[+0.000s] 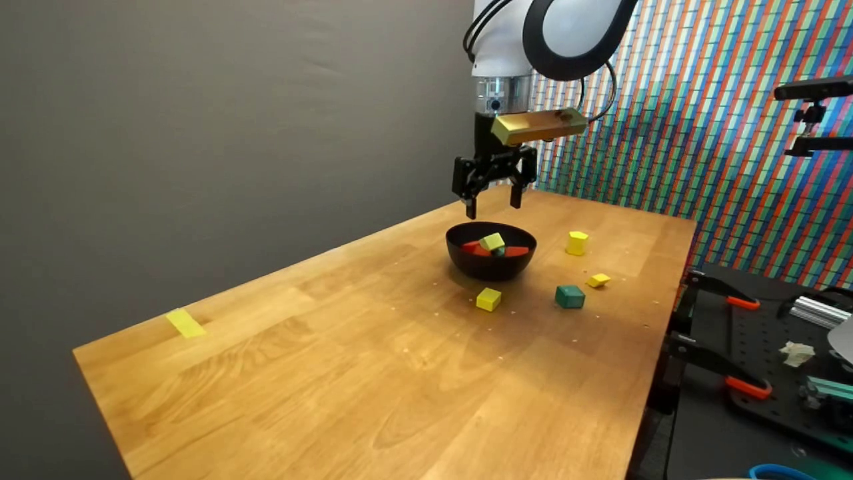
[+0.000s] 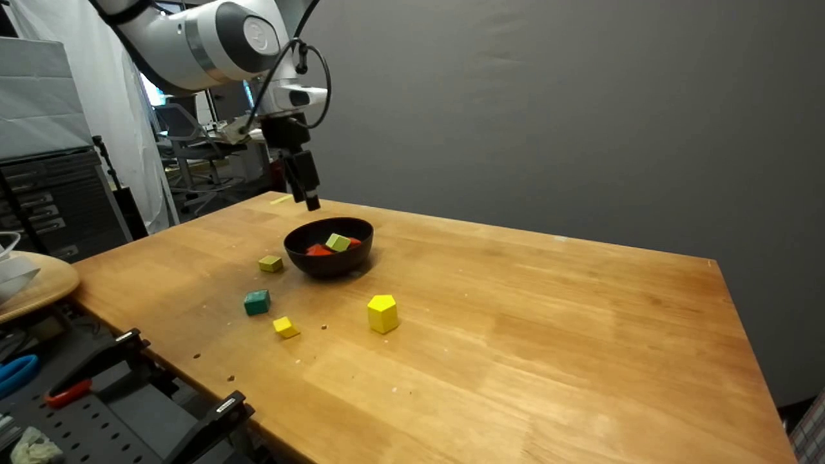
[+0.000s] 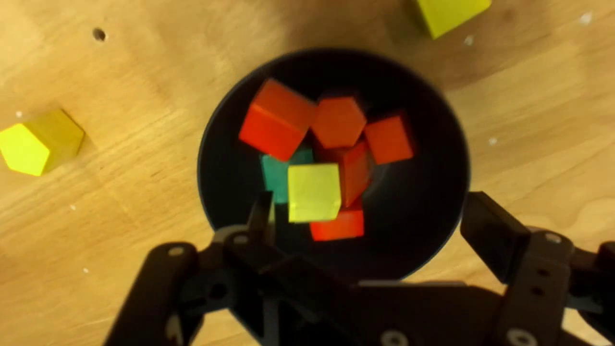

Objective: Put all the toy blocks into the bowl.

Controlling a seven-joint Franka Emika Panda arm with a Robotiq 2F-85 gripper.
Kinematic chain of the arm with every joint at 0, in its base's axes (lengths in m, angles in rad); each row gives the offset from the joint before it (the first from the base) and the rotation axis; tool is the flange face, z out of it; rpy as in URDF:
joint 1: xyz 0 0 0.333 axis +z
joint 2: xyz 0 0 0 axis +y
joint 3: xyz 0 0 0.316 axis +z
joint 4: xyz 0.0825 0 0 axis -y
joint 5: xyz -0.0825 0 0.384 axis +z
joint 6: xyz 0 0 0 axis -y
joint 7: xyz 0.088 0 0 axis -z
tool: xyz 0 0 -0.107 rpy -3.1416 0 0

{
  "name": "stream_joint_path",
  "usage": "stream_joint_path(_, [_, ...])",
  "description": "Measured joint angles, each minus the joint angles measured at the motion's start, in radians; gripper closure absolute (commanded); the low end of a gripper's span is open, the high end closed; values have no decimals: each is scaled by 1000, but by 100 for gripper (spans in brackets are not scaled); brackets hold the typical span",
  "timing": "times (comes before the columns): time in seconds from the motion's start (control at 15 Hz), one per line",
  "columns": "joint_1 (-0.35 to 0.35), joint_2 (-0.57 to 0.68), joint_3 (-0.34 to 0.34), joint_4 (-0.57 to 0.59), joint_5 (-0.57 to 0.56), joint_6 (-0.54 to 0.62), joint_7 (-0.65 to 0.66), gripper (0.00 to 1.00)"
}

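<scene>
Looking like a lab: robot arm is hanging over table, camera is sitting on mount, clamps are resting by perforated plate, office chair is standing behind.

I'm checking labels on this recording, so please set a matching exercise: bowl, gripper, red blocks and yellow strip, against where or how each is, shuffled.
1. Bowl
2. Gripper
3. Red blocks
4. Yellow strip

A. Inside the bowl
B. Flat on the table, near its edge
C. Open, above the bowl
D. Standing on the table, below the gripper

Pairs: 1-D, 2-C, 3-A, 4-B
</scene>
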Motion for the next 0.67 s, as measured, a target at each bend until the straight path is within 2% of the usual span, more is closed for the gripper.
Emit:
stream_joint_path(0.27, [-1, -58, 112, -70, 150, -47, -49, 0])
stream_joint_path(0.47, [-2, -22, 155, -108, 242, 20, -118, 0])
stream_joint_path(0.6, [-3, 34, 162, -115, 264, 86, -177, 0])
stream_joint_path(0.67, [-4, 67, 162, -115, 267, 120, -204, 3])
